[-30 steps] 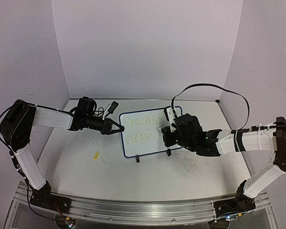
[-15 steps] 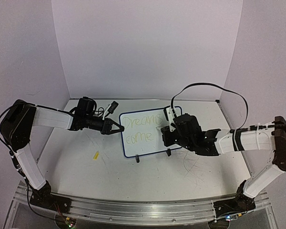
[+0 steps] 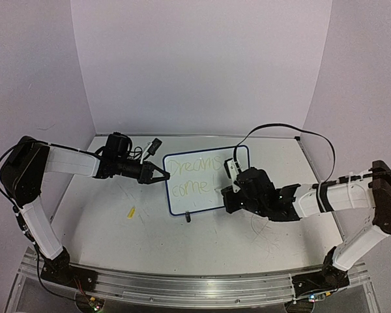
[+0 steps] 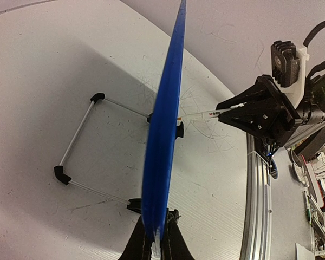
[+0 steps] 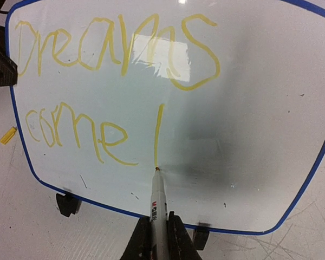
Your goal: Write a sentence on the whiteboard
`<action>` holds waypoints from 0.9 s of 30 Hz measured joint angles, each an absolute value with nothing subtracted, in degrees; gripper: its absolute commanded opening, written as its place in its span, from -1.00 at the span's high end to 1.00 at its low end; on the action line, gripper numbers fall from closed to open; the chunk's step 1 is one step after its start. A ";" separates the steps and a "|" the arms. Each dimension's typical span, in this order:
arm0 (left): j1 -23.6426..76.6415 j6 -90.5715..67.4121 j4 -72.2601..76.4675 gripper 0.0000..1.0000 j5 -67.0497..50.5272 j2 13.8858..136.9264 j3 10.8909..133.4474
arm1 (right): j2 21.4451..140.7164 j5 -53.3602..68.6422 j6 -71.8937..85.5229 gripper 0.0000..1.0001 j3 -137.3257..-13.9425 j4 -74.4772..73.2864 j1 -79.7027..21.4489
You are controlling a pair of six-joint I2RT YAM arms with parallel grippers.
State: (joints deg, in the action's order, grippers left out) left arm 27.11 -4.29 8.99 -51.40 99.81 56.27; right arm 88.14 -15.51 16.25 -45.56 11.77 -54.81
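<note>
Left pincer [image 4: 158, 238] clamped on whiteboard [image 4: 165, 135] edge, arm outstretched; right pincer [image 5: 158, 225] gripping marker [image 5: 158, 189], tip on board.

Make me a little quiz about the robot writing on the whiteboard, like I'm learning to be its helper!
1. True or false: the left pincer is clamped on the whiteboard's edge.
2. What does the yellow writing say right now? A) Dreams come, plus one upright stroke B) Dreams come true C) Good night
3. Fill in: the right pincer holds a ____ with its tip at the board.
Key: 1 true; 2 A; 3 marker.
</note>
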 measured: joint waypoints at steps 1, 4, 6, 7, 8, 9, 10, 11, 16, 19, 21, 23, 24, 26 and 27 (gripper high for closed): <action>27.11 -4.29 8.99 1.00 -51.41 99.81 56.27 | 88.08 -15.70 16.48 1.00 -45.39 11.68 -54.83; 27.14 -4.29 8.99 1.00 -51.41 99.81 56.27 | 87.41 -17.50 16.76 1.00 -44.95 10.86 -54.96; 27.14 -4.29 8.99 1.00 -51.40 99.81 56.27 | 86.17 -19.17 16.52 1.00 -44.88 10.24 -54.96; 27.14 -4.27 8.99 1.00 -51.42 99.81 56.27 | 85.18 -19.51 16.14 1.00 -44.88 10.18 -54.96; 27.14 -4.29 8.99 1.00 -51.40 99.81 56.27 | 84.08 -19.36 15.64 1.00 -44.88 10.49 -54.93; 27.14 -4.29 8.99 1.00 -51.40 99.81 56.27 | 82.81 -18.71 15.01 1.00 -44.88 11.06 -54.84; 27.14 -4.29 8.99 1.00 -51.40 99.81 56.27 | 81.91 -18.03 14.51 1.00 -45.01 11.68 -54.83; 27.14 -4.29 8.99 1.00 -51.41 99.81 56.27 | 81.46 -17.19 14.06 1.00 -45.33 12.28 -54.83; 27.18 -4.29 8.99 1.00 -51.40 99.81 56.27 | 85.23 -14.22 12.72 1.00 -48.30 14.10 -54.85; 27.20 -4.27 8.99 1.00 -51.40 99.81 56.27 | 87.00 -14.01 12.44 1.00 -48.35 13.81 -54.85; 27.22 -4.27 8.99 1.00 -51.38 99.81 56.27 | 87.73 -14.12 12.36 1.00 -48.57 13.52 -54.85; 27.22 -4.27 8.99 1.00 -51.37 99.81 56.27 | 88.23 -14.41 12.28 1.00 -49.07 13.26 -54.85; 27.22 -4.27 8.99 1.00 -51.38 99.81 56.27 | 88.35 -14.50 12.27 1.00 -49.24 13.23 -54.85; 27.22 -4.27 8.99 1.00 -51.39 99.81 56.27 | 88.44 -14.74 12.30 1.00 -49.45 13.17 -54.85; 27.22 -4.25 8.99 1.00 -51.38 99.81 56.27 | 88.50 -14.91 12.31 1.00 -49.53 13.15 -54.85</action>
